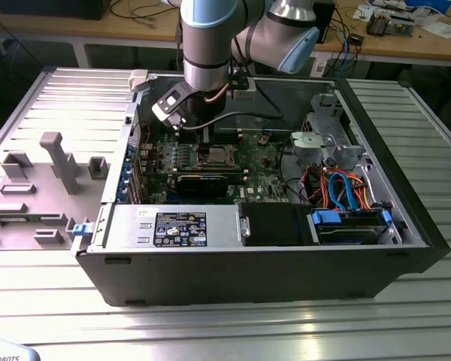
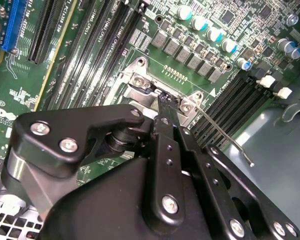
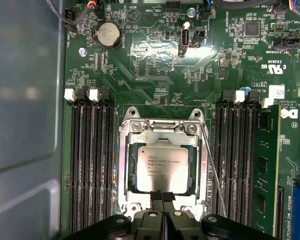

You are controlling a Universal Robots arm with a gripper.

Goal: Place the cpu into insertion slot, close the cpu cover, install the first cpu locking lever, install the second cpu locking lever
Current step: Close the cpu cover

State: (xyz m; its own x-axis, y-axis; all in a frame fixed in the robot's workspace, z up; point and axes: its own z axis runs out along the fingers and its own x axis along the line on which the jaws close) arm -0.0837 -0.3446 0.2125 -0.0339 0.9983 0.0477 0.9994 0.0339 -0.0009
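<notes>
The cpu [image 3: 162, 167], a grey metallic square, lies flat in the insertion slot [image 3: 162, 126] on the green motherboard. The cpu cover [image 3: 124, 170], a silver frame, lies down around it with the chip showing through its window. My gripper [image 3: 162, 196] is shut, its black fingertips together at the cover's edge beside the chip, with nothing seen between them. In the second wrist view the gripper [image 2: 165, 102] points down at the socket's silver rim [image 2: 140, 82]. A thin wire locking lever [image 3: 216, 175] [image 2: 225, 137] angles away along one side of the socket. In the exterior view the arm hangs over the socket [image 1: 216, 157].
Black memory slots [image 3: 92, 165] flank the socket on both sides, with a green memory module [image 3: 267, 165] standing in one. A coin battery [image 3: 109, 35] sits further along the board. The grey case wall [image 3: 25, 125] is close by. Drive cables [image 1: 346, 192] fill the case toward the exterior view's right.
</notes>
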